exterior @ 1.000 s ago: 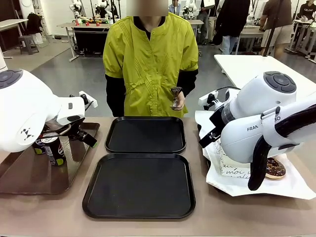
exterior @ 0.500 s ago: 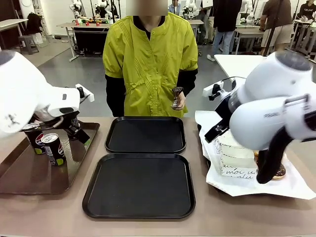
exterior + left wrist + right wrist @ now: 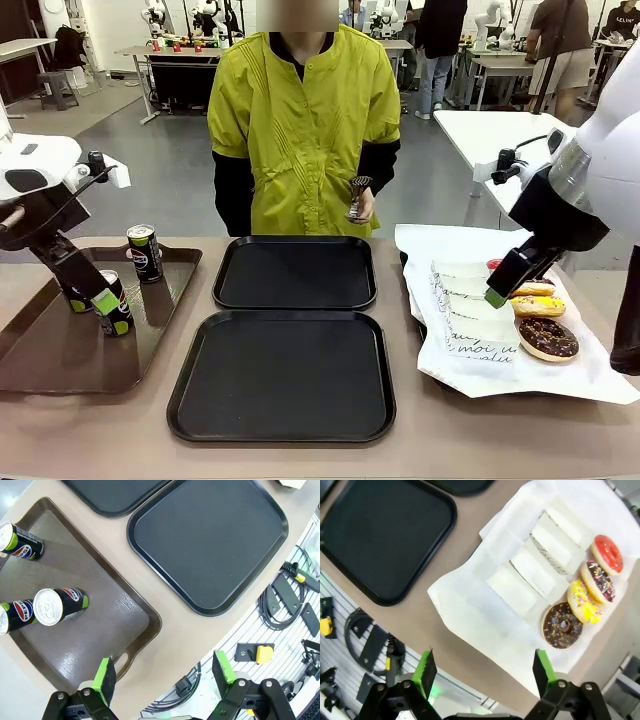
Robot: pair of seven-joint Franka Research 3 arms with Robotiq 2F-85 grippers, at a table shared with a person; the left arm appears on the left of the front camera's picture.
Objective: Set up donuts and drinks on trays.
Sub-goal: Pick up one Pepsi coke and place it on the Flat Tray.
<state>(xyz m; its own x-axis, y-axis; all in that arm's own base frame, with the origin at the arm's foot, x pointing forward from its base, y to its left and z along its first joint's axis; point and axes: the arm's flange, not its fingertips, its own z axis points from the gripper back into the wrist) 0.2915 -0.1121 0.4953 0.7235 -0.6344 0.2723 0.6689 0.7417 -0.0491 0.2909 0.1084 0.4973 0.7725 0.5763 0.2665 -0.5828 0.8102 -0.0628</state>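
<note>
**Table** (image 3: 450, 432): beige top in an open workshop, with other benches and people far behind.

**Near black tray** (image 3: 282, 380): bare, nothing set on it.

**Left gripper** (image 3: 163, 670): jaws spread wide with nothing between them. It hangs above the near corner of the brown tray (image 3: 107, 630).

**Soda cans** (image 3: 60, 607): three, black with silver tops, upright on the brown tray. Two stand close together and the third stands apart. All sit off to one side of the gap between the fingers, none inside it.

**Right gripper** (image 3: 483, 667): jaws also wide and empty, over the edge of the white paper (image 3: 470, 605).

**Donuts** (image 3: 583, 605): four in a row on that paper, one chocolate, one yellow, one chocolate with sprinkles and one red-iced. They lie just beside several flat paper sleeves (image 3: 540, 570), well clear of the pads.

**Far black tray** (image 3: 295, 272): bare.

**Person** (image 3: 305, 130): in a yellow-green top, standing behind the far tray. One hand (image 3: 358, 205) holds a small dark object I cannot identify.

**Status**: by my reading this is the opening step, with nothing picked up yet. The left arm next needs to come down with its jaws astride one can, and the can standing apart looks the easier choice. The right arm needs to travel over a donut and close gently, since the icing would mark easily.
</note>
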